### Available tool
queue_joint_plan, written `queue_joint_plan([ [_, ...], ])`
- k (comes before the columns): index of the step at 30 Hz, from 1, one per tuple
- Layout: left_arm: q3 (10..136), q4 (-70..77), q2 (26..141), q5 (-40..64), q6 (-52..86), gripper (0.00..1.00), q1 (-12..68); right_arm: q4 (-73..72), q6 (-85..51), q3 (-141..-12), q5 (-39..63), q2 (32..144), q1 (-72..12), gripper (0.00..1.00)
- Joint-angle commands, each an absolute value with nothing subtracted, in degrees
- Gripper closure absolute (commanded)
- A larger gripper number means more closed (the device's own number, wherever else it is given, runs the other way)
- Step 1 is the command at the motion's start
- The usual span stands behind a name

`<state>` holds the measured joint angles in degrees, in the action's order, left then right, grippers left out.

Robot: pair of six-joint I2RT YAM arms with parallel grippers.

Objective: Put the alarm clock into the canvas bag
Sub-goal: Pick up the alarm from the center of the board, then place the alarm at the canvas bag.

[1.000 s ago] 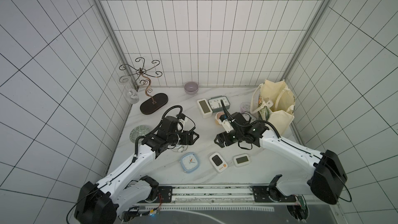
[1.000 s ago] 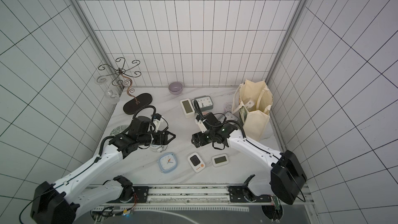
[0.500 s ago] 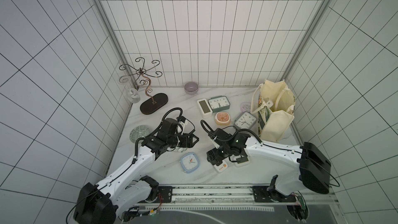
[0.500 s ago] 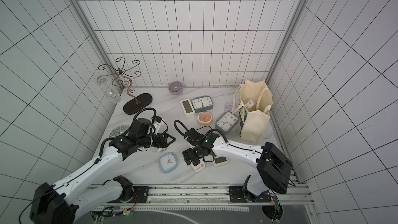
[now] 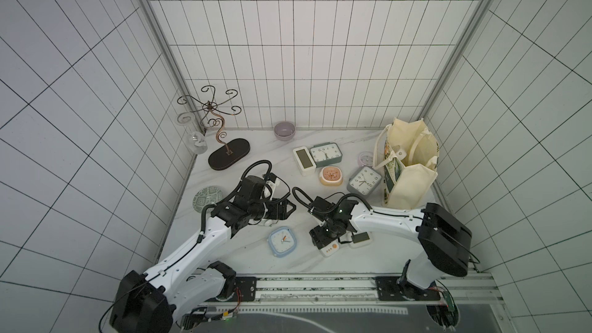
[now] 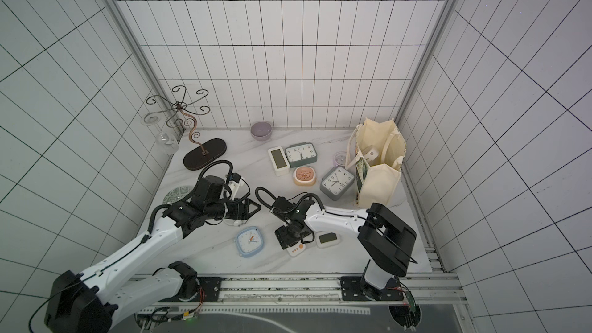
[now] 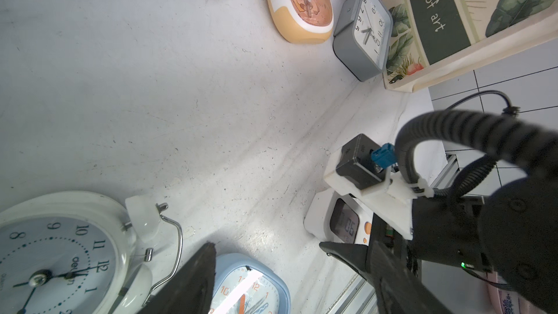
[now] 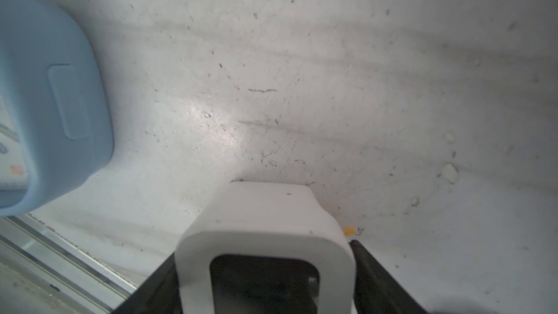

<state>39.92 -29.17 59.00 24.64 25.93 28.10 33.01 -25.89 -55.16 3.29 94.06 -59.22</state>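
The canvas bag [image 5: 413, 180] [image 6: 378, 184] stands open at the right edge of the table, its leaf print and dark band visible in the left wrist view [image 7: 453, 10]. A small white digital alarm clock [image 5: 330, 249] [image 6: 296, 249] [image 8: 265, 228] with orange buttons lies near the front. My right gripper [image 5: 321, 238] [image 6: 286, 239] [image 8: 262, 252] is down over it, one black finger at each side. My left gripper [image 5: 288, 209] [image 6: 253, 209] [image 7: 267, 250] hovers open and empty left of it, above the table.
A blue square clock [image 5: 283, 241] and another white digital clock [image 5: 361, 238] flank the one under my right gripper. A white twin-bell clock [image 7: 60, 255] sits under my left arm. Grey [image 5: 364, 180], orange [image 5: 331, 175] and several other clocks lie near the bag. Bowl [image 5: 284, 130], scroll stand [image 5: 229, 155], patterned plate [image 5: 208, 198].
My right arm moved from above the middle of the table toward its front and came down on the white digital clock, its jaws narrowing onto it. The left arm barely moved.
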Motion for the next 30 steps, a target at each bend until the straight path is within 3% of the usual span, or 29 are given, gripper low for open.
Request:
queue_joint_plan([
  [1, 39.91, -28.32, 59.23, 24.54, 25.77, 0.21, 27.65, 34.54, -24.46, -53.78, 2.68, 94.50, -59.34, 0.29],
  [6, 40.20, -27.11, 59.98, 25.67, 26.38, 0.22, 26.29, 35.15, -23.37, -55.45, 1.87, 94.00, -57.61, 0.39],
  [11, 40.36, -21.41, 61.52, 30.11, 30.22, 0.22, 25.87, 36.67, -20.57, -59.11, -0.03, 90.86, -52.35, 0.43],
  [24, 48.98, -15.37, 66.19, 34.14, 32.53, 0.22, 26.20, 30.17, -12.97, -82.35, -3.85, 82.38, -34.13, 0.42],
  [30, 53.65, -14.66, 64.93, 28.16, 30.29, 0.22, 31.17, 29.53, -10.18, -93.79, -10.17, 78.51, -28.44, 0.41],
])
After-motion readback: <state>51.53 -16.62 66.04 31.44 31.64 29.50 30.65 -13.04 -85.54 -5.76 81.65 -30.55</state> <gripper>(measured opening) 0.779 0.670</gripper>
